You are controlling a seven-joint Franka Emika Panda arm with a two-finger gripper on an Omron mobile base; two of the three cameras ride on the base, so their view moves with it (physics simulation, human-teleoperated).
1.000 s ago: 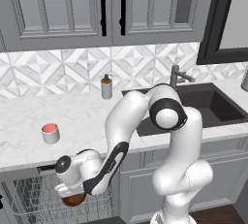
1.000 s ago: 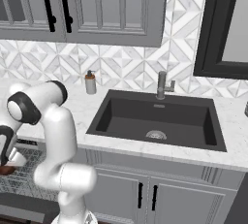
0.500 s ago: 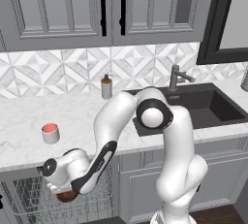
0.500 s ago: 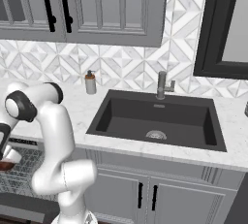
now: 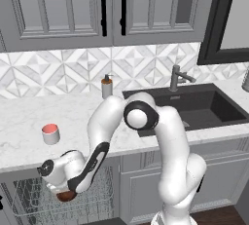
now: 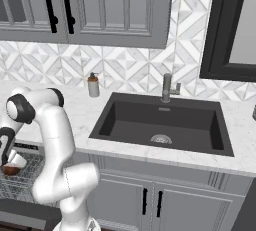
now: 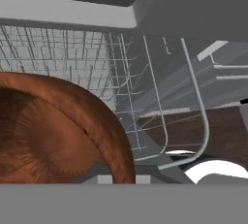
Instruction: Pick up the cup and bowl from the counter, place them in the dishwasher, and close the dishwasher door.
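Observation:
The light-grey cup (image 5: 50, 134) with its salmon-red inside stands on the white marble counter (image 5: 24, 121), left of the arm. My gripper (image 5: 64, 193) reaches down below the counter edge into the dishwasher's wire rack (image 5: 26, 197). It is shut on the dark reddish-brown bowl (image 5: 63, 197), which hangs low inside the rack. From the right base view the bowl (image 6: 9, 170) sits under the hand at the far left, above the rack (image 6: 27, 175). The hand view has the bowl (image 7: 53, 131) close up at the left, with rack wires (image 7: 150, 102) behind it.
A soap dispenser (image 5: 107, 86) stands by the backsplash, and the dark sink (image 5: 194, 104) with its faucet (image 5: 177, 77) lies to the right. The open dishwasher door (image 6: 27, 215) lies low at the left. Grey cabinet doors (image 6: 150, 202) close off the space under the sink.
The hand has swung further left in the rack, carrying the bowl with it. The cup has stayed where it was.

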